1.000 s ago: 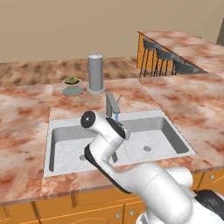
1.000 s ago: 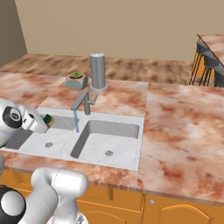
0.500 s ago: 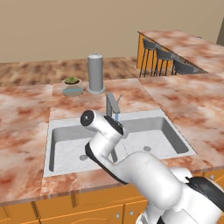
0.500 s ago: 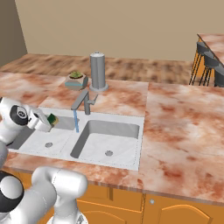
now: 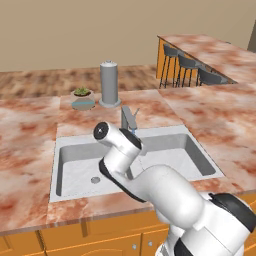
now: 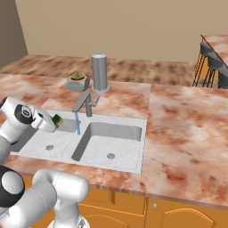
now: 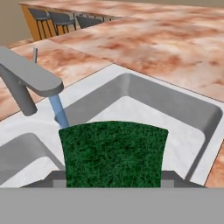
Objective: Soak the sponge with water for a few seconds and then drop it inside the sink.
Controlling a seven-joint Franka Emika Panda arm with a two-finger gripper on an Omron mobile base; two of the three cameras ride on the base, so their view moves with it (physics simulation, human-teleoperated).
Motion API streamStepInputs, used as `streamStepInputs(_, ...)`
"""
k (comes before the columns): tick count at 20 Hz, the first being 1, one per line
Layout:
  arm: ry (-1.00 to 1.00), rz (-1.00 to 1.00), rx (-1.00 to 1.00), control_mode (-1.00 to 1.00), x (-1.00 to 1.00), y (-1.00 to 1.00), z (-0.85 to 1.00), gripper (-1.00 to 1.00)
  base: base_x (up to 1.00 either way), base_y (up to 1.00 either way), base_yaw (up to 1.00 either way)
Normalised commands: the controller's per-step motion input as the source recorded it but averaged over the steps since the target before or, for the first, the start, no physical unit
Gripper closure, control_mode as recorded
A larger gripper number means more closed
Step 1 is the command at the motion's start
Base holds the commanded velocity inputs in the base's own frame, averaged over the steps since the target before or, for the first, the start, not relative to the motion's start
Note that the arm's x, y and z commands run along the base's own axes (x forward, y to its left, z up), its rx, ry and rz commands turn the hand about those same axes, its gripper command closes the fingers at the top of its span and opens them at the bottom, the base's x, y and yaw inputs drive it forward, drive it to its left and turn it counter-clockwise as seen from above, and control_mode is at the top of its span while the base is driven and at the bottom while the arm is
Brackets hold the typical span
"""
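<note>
Sponge [image 7: 113,154], dark green face toward the hand camera, sits clamped in the end effector [image 6: 53,121], whose jaws are closed on it above the sink's [image 6: 129,127] left bowl. Its upper corner sits a clear gap away from the thin blue water [image 6: 77,122] falling from the grey faucet [image 6: 83,102]. A grey cylinder [image 6: 99,72] and a potted plant [image 6: 77,82] stand behind on the marbled counter [image 6: 178,124].

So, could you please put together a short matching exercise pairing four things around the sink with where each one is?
Things:
1. sponge
2. water
3. potted plant
4. grey canister

Places:
A. on the counter behind the faucet, left of the canister
B. held in the gripper above the sink
C. falling from the spout
D. upright on the counter, right of the plant

Pairs: 1-B, 2-C, 3-A, 4-D
</note>
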Motion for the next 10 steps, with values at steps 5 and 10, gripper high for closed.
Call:
streamStepInputs(5, 0.0, -0.02, 0.0, -1.0, 0.07, -0.08, -0.09, 1.0, 0.0, 0.0, 0.0)
streamStepInputs(10, 0.0, -0.01, 0.0, -1.0, 0.01, -0.03, -0.14, 1.0, 0.0, 0.0, 0.0)
